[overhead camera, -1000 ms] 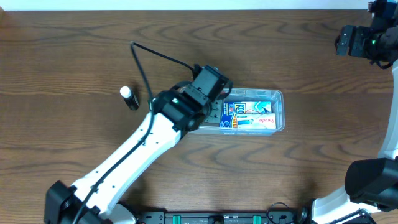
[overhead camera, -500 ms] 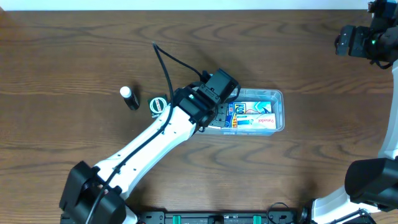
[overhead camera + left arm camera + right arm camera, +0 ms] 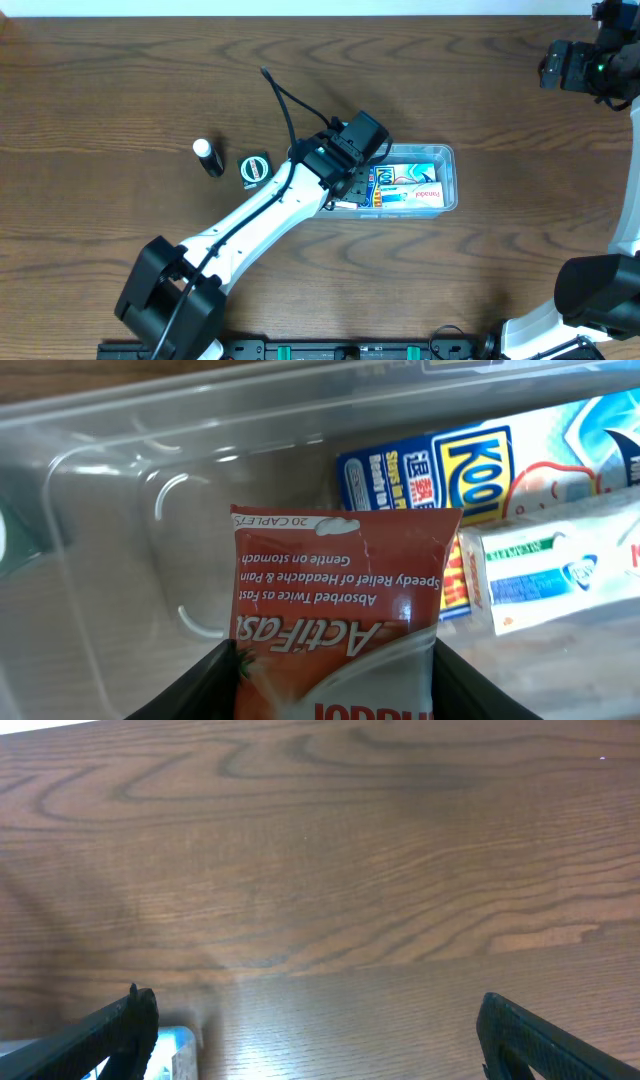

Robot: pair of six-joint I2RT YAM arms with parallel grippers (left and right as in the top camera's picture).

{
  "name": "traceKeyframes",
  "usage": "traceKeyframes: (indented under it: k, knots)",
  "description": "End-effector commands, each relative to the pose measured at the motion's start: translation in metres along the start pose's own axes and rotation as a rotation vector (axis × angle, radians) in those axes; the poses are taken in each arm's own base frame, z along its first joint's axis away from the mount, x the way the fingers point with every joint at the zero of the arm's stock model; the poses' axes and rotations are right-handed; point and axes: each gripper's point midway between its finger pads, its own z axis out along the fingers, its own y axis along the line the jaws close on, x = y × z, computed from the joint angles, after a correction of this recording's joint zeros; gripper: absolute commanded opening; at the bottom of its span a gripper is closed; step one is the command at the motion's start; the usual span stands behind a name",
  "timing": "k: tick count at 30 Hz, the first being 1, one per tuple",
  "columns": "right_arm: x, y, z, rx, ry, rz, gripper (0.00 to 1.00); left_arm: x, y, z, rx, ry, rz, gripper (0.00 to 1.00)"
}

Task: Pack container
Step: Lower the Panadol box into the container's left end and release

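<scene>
The clear plastic container (image 3: pixel 449 170) lies right of the table's middle; its rim also shows in the left wrist view (image 3: pixel 120 430). Inside lie a blue and yellow box (image 3: pixel 470 470) and a white Panadol box (image 3: pixel 560 565), both also seen from overhead (image 3: pixel 405 185). My left gripper (image 3: pixel 335 685) is shut on a red ActiFast box (image 3: pixel 340 590) and holds it over the container's bare left end. My right gripper (image 3: pixel 315 1035) is open and empty, high above the table's far right corner (image 3: pixel 580 65).
A black and white tube (image 3: pixel 207 156) and a small square green and white item (image 3: pixel 255 169) lie on the wood left of the container. A black cable (image 3: pixel 290 105) loops up from the left arm.
My left arm has come down over the container with the red box. The small square item on the table has come into view from under the arm. The right arm is still.
</scene>
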Motion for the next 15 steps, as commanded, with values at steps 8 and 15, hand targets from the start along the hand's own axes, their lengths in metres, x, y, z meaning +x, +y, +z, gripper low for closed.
traceKeyframes:
  k: [8,15]
  knots:
    - [-0.0032,-0.0026,-0.0057,0.004,-0.016,0.020,0.99,-0.0013,-0.0012,0.0177,-0.016,0.013,-0.014,0.52]
    - [-0.0033,-0.0026,-0.0057,0.004,-0.016,0.020,0.99,-0.0011,0.0041,0.0175,-0.044,0.009,-0.012,0.50]
